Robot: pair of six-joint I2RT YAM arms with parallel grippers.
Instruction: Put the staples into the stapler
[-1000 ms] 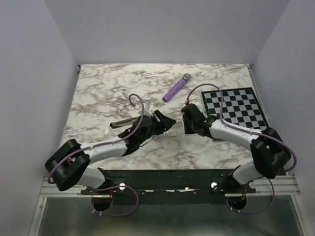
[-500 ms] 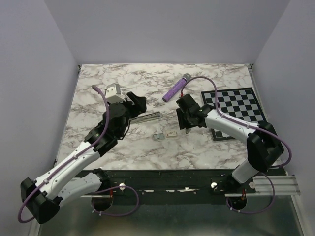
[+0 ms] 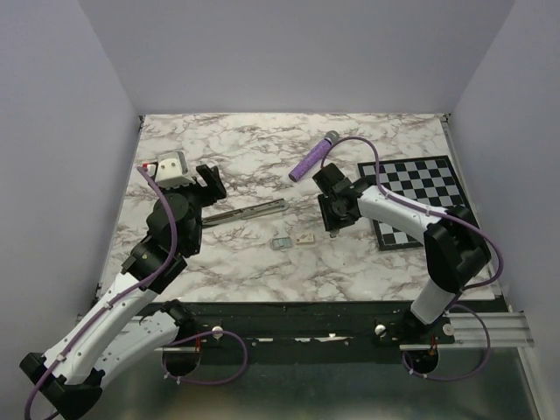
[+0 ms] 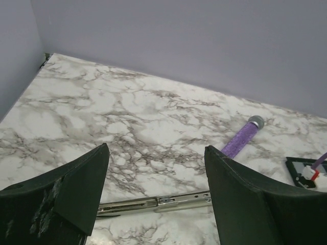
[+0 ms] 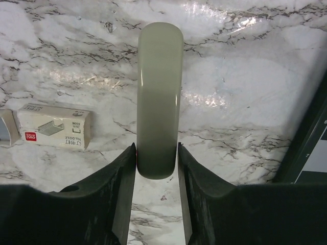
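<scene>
Left arm has swung back toward the table's left side over the past half second, carrying the left gripper [image 3: 210, 179] away from the middle. The rail [image 3: 252, 210] lies about where it lay. That gripper hangs above the marble with its jaws spread wide and nothing between them; in its wrist view the rail runs across the gap below.

The right gripper [image 5: 156, 150] has barely shifted. It is clamped on one rounded end of the stapler [image 5: 160, 92], whose beige body juts out ahead of the fingers. Whether the body touches the table [image 3: 227, 149] cannot be told.

The box [image 3: 304, 238] and the grey block [image 3: 282, 243] lie side by side on the marble, between the arms and just beside the right gripper. The rail is well apart from the beige body.

Risks, as I judge them:
- The rail is thin and flat on a slick top, so closing fingers may skid it away rather than lift it.
- The stapler is held by its end only, so any push on the far tip could twist it in the jaws.
- The block is tiny, so a sweep by either arm could knock it aside, or a hard pinch could break the strip.
</scene>
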